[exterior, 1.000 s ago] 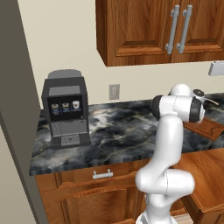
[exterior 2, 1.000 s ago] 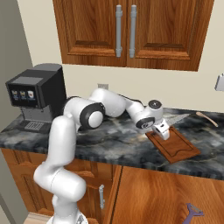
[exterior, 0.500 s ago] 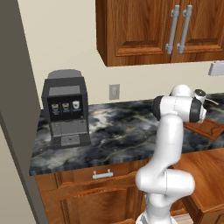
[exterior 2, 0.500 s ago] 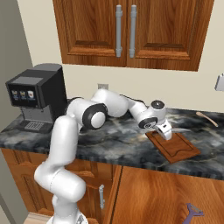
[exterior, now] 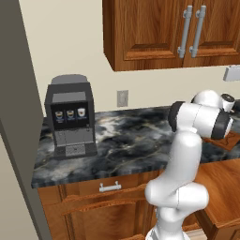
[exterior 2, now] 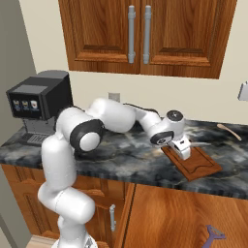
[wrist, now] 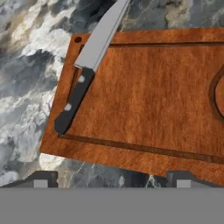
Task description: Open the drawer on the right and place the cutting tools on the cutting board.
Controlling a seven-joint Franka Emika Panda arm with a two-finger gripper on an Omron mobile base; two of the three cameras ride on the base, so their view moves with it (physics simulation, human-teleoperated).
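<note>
Release on the board. The gripper [exterior 2: 185, 151], closed on the knife [wrist: 89, 65] a second ago, now stands open above the cutting board [wrist: 148, 94]; the knife lies freed, handle on the board, blade tip overhanging its edge onto the dark marbled counter [exterior 2: 131, 157]. One tool is judged delivered. A coffee machine [exterior: 70, 119] stands far left; the drawer [exterior: 220, 197] hangs open below.

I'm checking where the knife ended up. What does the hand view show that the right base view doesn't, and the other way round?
The hand view shows the knife lying free, dark handle on the cutting board, blade tip running past its edge over the counter. The right base view shows the open tool over the board, the coffee machine, a wooden spoon and the open drawer. Both show board and counter.
</note>
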